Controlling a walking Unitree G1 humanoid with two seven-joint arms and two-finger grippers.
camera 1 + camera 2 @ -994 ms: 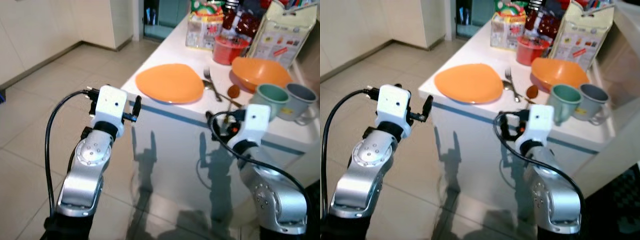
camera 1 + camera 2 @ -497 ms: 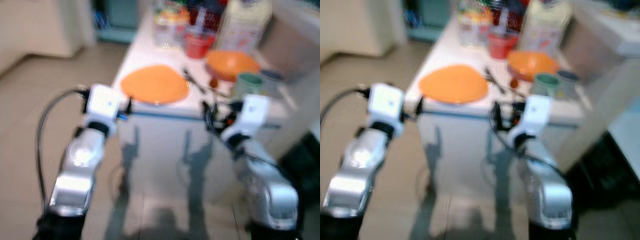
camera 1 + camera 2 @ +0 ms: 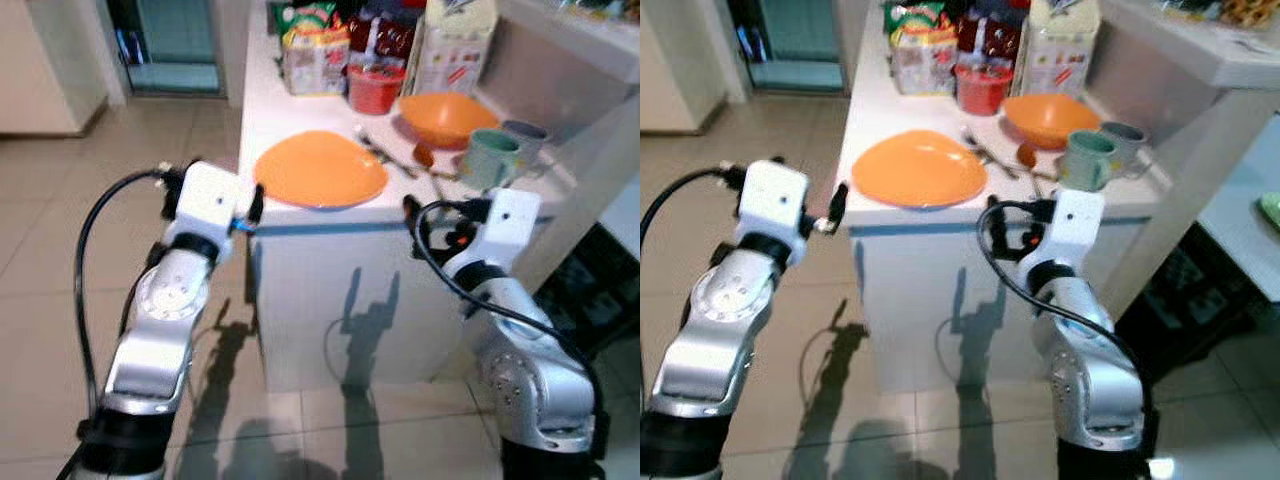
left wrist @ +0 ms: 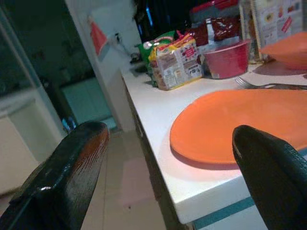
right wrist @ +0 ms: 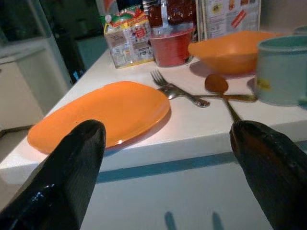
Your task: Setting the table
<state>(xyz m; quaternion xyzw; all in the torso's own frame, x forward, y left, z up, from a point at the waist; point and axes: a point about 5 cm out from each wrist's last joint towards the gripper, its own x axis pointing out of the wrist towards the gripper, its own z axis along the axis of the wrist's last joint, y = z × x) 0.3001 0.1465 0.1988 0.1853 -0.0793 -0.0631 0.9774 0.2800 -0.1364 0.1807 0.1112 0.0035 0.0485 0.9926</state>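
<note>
orange plate (image 3: 320, 169): lies flat near the front edge of the white counter (image 3: 330, 215), between the two arms.
left end effector (image 3: 254, 206): held just off the counter's front left corner, fingers spread apart, holding nothing.
right end effector (image 3: 410, 208): level with the counter's front edge, fingers wide apart, empty.
cutlery: fork (image 5: 176, 89) and spoon (image 5: 222, 92) lie beside the plate, the orange bowl (image 3: 446, 117) behind them, two mugs (image 3: 487, 158) to the right.
step: seems an approach, nothing picked up yet.
next move: probably reach over the edge for the plate or cutlery; thin, flat pieces will need a low pinch.
hard to tell: packets (image 3: 316, 60) at the back are too small to read; the far mug is partly hidden.
</note>
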